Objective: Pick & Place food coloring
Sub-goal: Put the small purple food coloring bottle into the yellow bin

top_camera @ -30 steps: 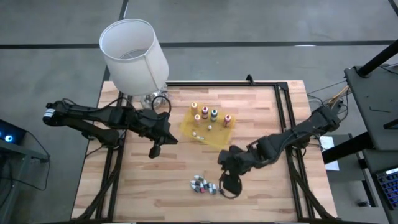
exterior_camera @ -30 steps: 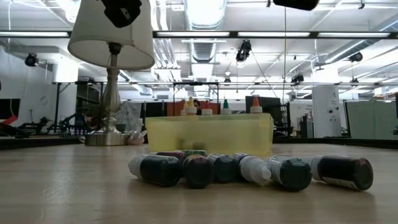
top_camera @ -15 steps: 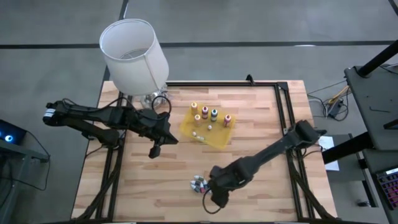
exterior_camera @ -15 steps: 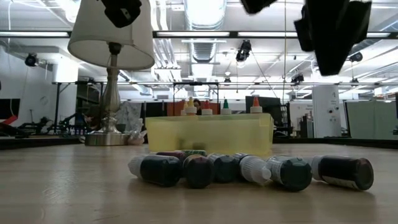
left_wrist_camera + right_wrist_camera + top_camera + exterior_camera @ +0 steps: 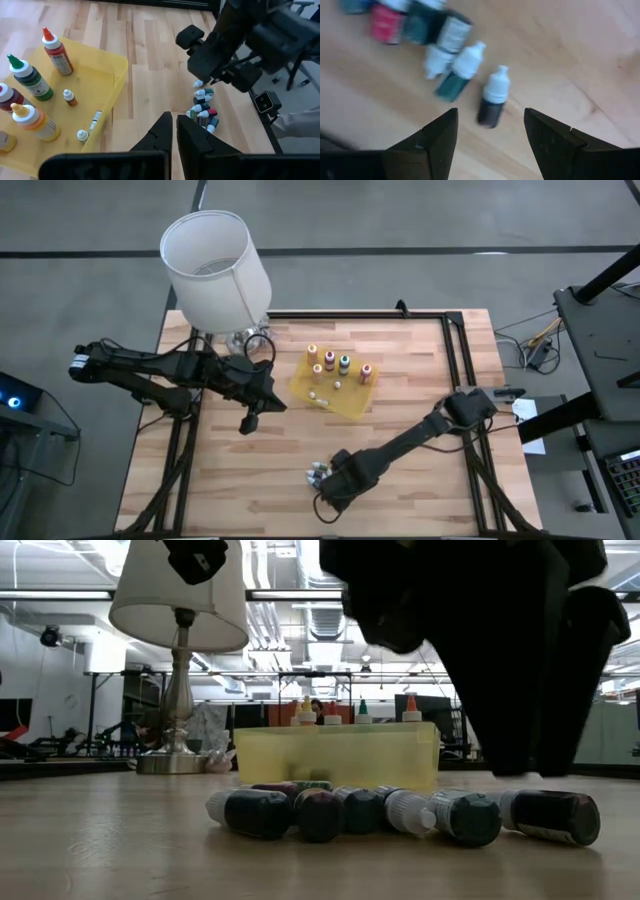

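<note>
Several tiny food coloring vials (image 5: 318,473) lie on their sides in a cluster on the wooden table near its front edge; they also show in the low view (image 5: 400,812). My right gripper (image 5: 330,488) hovers over them, open. In its wrist view (image 5: 490,120) one dark white-capped vial (image 5: 491,100) lies between the spread fingers, untouched. Larger squeeze bottles (image 5: 340,365) stand upright in the yellow tray (image 5: 350,402), and a few small vials (image 5: 70,96) lie on its floor. My left gripper (image 5: 248,422) is shut and empty left of the tray.
A lamp with a white shade (image 5: 215,265) stands at the table's far left corner. A black frame rail (image 5: 455,350) runs along the far and right edges. Bare wood lies between the tray and the vial cluster.
My right gripper has swung from the table's middle right toward the near edge and left, and has come down over the vial cluster. In the low view it now fills the upper right. The vials have not moved.
</note>
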Controlling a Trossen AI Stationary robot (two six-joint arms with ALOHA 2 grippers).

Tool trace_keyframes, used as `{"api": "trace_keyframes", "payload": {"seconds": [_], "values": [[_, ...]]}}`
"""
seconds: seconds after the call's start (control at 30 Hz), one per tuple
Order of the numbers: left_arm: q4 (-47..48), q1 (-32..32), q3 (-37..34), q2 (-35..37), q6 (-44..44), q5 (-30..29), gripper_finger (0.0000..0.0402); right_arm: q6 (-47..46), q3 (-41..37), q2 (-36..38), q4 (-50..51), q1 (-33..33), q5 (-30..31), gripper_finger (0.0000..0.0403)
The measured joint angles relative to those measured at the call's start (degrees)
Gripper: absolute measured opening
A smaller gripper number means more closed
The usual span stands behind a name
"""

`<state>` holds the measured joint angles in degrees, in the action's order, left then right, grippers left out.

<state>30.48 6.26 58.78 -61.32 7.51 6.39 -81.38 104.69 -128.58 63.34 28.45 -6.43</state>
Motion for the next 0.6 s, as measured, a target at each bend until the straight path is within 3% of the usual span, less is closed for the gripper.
{"api": "trace_keyframes", "payload": {"seconds": [0.27,0.6], "values": [[0.02,-0.02,0.00,-0.01,0.26,0.00,0.0000,2.71,3.79,-3.79,1.24,-0.46,0.41,0.0219],[0.41,-0.02,0.00,-0.02,0.39,0.00,0.0000,3.21,1.72,-4.26,0.96,-0.91,-0.76,0.0218]]}}
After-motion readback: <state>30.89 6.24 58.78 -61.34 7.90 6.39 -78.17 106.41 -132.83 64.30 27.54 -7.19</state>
